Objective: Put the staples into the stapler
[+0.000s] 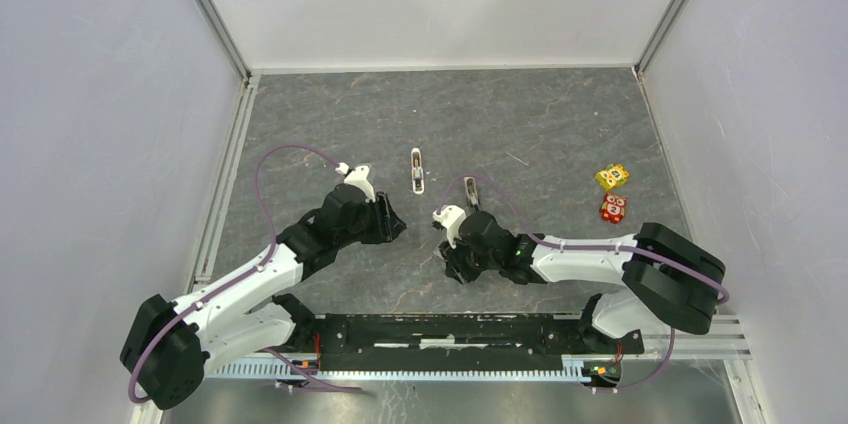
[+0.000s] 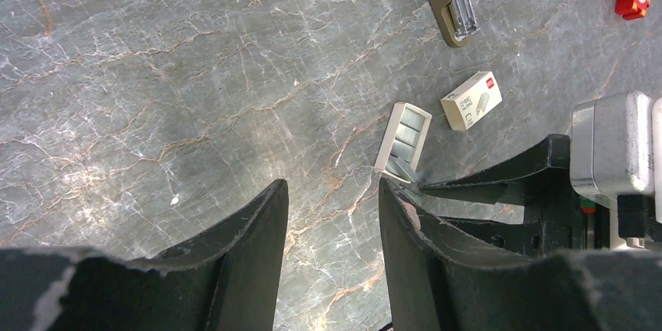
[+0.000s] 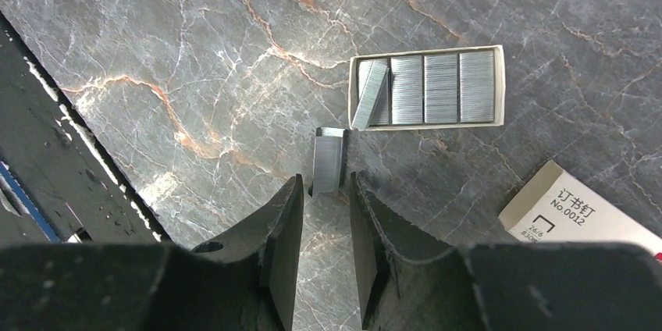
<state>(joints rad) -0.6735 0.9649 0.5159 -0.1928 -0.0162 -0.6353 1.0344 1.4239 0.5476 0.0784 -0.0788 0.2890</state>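
Loose staple strip (image 3: 329,161) lay just beside the open staple tray (image 3: 425,87), long axis parallel to the fingers of the right gripper (image 3: 326,183), near end between their narrowly parted tips, clamping not discernible; left gripper (image 2: 332,184), fingers apart and empty, stood farther off.

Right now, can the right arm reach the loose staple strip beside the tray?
Probably yes: the staple strip lies with its near end between the parted fingertips of the right gripper; nothing blocks it.
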